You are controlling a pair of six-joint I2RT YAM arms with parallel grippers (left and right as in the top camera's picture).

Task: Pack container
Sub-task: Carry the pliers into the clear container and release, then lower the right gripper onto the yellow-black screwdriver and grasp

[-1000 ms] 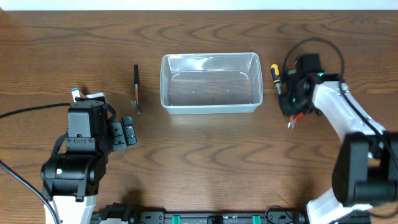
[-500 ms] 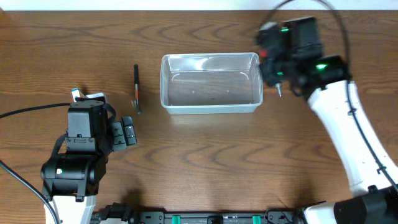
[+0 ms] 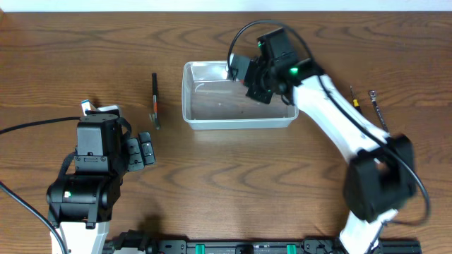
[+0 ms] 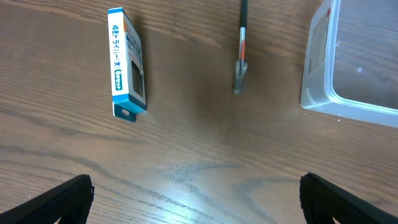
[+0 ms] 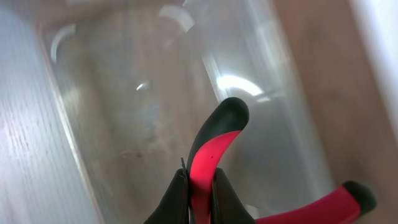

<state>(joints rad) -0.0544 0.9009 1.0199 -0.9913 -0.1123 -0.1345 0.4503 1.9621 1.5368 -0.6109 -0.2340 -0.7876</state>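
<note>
The clear plastic container (image 3: 212, 121) stands at the table's middle back. My right gripper (image 3: 252, 83) hangs over its right half, shut on one red-and-black handle of a pair of pliers (image 5: 217, 134). In the right wrist view the jaws (image 5: 200, 186) pinch that handle above the container's floor (image 5: 124, 93), and the second handle (image 5: 348, 196) sticks out to the right. My left gripper (image 3: 143, 151) is open and empty over bare wood at the front left, also in its wrist view (image 4: 198, 200).
A thin black tool with an orange band (image 3: 155, 100) lies left of the container, also in the left wrist view (image 4: 241, 46). A blue-and-white box (image 4: 127, 62) lies further left. Two thin tools (image 3: 355, 100) (image 3: 378, 107) lie right of the container.
My right arm has lifted the pliers from the table right of the container and swung left, and now holds them over the container. The left arm has not moved.
</note>
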